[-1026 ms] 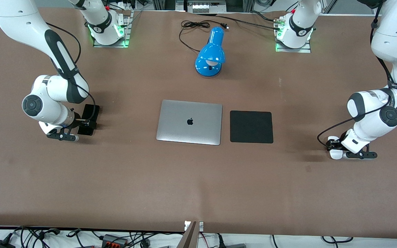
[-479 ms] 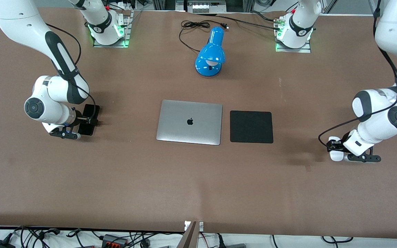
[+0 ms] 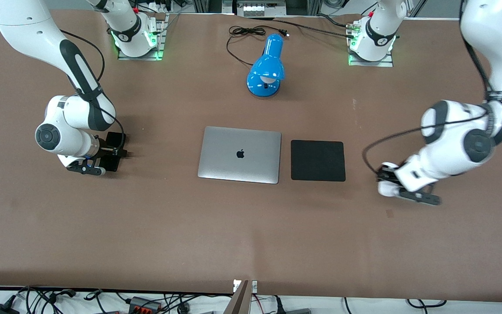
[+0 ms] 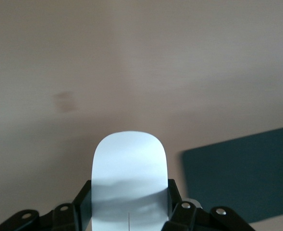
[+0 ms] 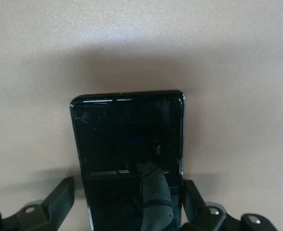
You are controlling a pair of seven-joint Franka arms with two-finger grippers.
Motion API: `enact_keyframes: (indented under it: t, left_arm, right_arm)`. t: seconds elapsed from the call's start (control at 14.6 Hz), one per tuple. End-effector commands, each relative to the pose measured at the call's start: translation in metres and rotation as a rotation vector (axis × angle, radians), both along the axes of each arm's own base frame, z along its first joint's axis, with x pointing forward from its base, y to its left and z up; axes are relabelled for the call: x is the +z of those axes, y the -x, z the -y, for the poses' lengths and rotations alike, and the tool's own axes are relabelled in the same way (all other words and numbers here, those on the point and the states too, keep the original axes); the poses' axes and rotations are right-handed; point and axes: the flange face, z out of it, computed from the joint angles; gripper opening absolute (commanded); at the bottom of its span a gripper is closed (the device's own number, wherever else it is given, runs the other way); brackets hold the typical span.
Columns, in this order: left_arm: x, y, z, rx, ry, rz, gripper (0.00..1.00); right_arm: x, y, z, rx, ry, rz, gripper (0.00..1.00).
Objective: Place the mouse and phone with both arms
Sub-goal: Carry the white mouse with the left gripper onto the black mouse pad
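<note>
Left claw (image 4: 129,211) grips the glossy oval mouse (image 4: 129,185) lengthwise; right claw (image 5: 131,204) is open around the slim glassy phone (image 5: 129,154).

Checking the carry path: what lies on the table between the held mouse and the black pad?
Nothing; in the front view bare tabletop separates the mouse, shut in the left gripper, from the black pad.

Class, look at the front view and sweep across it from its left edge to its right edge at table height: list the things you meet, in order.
right gripper open around the phone → silver laptop → blue lamp → black pad → mouse held in the left gripper.
</note>
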Motion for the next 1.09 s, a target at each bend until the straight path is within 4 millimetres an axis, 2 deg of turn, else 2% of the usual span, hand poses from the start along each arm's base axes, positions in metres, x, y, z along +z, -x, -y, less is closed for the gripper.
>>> enact_keyframes:
  t: [0.0, 0.07, 0.14, 0.27, 0.41, 0.48, 0.62, 0.89, 1.03]
  left_arm:
    - [-0.015, 0.014, 0.081, 0.02, 0.009, -0.042, 0.38]
    - [-0.021, 0.021, 0.107, 0.034, 0.005, -0.056, 0.38]
    - [-0.032, 0.027, 0.122, 0.082, 0.0, -0.082, 0.38]
    - [-0.061, 0.032, 0.123, 0.158, -0.007, -0.13, 0.35]
    - [-0.082, 0.039, 0.127, 0.171, 0.005, -0.123, 0.34]
    - [-0.086, 0.045, 0.135, 0.19, 0.005, -0.123, 0.34]
    - [-0.092, 0.055, 0.155, 0.215, -0.008, -0.134, 0.32]
    - [-0.114, 0.065, 0.147, 0.194, -0.066, -0.133, 0.32]
    - [-0.119, 0.067, 0.15, 0.206, -0.085, -0.129, 0.31]
  right_arm:
    - [-0.002, 0.008, 0.0, -0.025, -0.006, -0.021, 1.0]
    - [-0.001, 0.009, -0.001, -0.022, -0.007, -0.023, 1.0]
    - [-0.001, 0.009, 0.0, -0.023, -0.006, -0.024, 1.0]
    - [-0.001, 0.009, 0.0, -0.022, -0.007, -0.026, 1.0]
    - [-0.002, 0.01, 0.0, -0.024, -0.007, -0.035, 0.7]
    - [-0.002, 0.011, -0.001, -0.022, -0.007, -0.04, 0.47]
    - [-0.002, 0.012, -0.002, -0.013, -0.008, -0.057, 0.25]
    - [0.006, 0.009, -0.003, 0.001, -0.013, -0.06, 0.18]
    - [0.029, -0.003, -0.008, 0.019, -0.016, -0.02, 0.18]
